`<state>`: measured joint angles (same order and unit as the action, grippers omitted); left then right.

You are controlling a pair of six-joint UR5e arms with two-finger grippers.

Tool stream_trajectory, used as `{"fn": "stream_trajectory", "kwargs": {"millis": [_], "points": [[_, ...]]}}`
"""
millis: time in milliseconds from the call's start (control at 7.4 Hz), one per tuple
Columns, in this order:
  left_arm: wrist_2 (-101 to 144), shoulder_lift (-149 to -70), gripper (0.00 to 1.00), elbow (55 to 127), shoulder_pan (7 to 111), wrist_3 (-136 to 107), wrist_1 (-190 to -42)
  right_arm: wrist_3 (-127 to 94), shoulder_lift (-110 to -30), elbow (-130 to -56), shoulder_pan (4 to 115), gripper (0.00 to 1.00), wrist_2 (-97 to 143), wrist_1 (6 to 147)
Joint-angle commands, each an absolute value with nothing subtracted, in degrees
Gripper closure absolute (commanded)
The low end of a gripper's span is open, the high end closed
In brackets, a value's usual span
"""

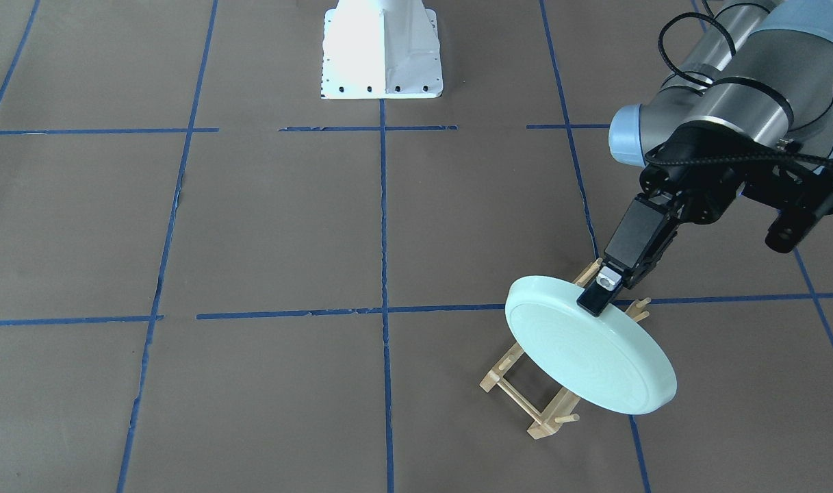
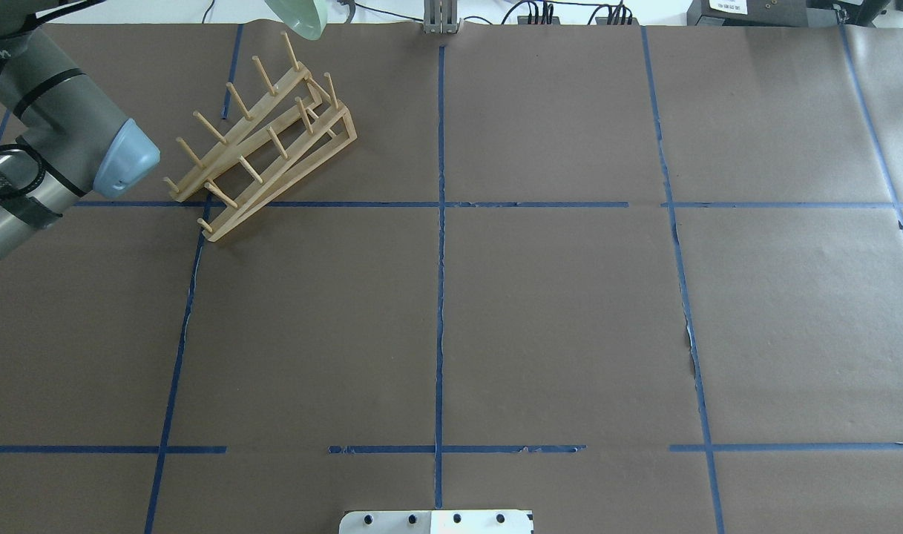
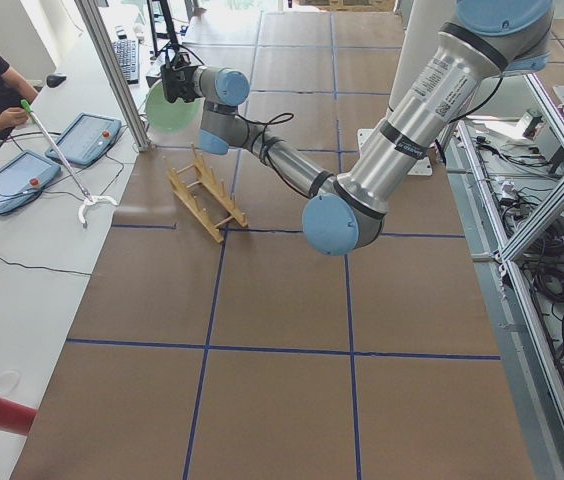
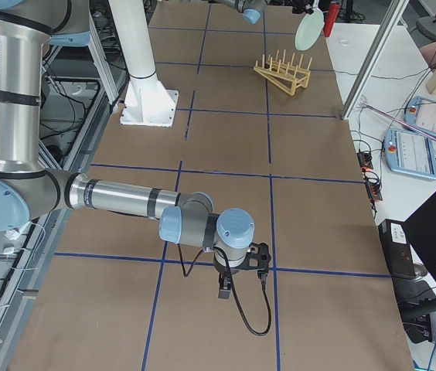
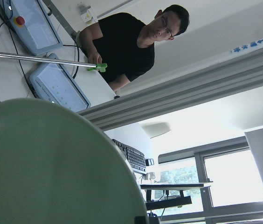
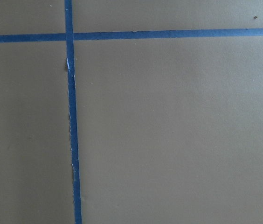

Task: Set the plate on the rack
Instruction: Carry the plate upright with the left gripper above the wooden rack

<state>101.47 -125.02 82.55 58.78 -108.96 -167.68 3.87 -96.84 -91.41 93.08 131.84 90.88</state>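
The pale mint-green plate is held tilted in the air above the light wooden rack, clear of its pegs. My left gripper is shut on the plate's upper rim. In the overhead view the rack lies at the far left of the table and only the plate's edge shows at the top. The plate fills the lower left of the left wrist view. My right gripper hangs low over the table's near end in the exterior right view; I cannot tell if it is open or shut.
The white robot base stands at the table's middle edge. Blue tape lines cross the brown table cover. An operator sits beyond the far table edge, with tablets beside him.
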Motion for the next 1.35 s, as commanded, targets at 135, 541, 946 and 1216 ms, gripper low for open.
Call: {"fn": "stream_trajectory", "kwargs": {"millis": [135,541,946,1216], "points": [[101.1,-122.7,1.00,80.8,57.2,-108.7,-168.6,3.9,-96.9,-91.4,93.1,0.00,131.8,90.9],[100.9,-123.0,1.00,78.1,55.5,-108.6,-170.1,3.9,-96.9,-91.4,93.1,0.00,131.8,90.9],[101.1,-123.5,1.00,77.1,55.2,-107.6,-170.3,3.9,-96.9,-91.4,93.1,0.00,131.8,90.9],[101.0,-123.7,1.00,76.2,54.9,-106.5,-170.3,3.9,-96.9,-91.4,93.1,0.00,131.8,90.9]]}}
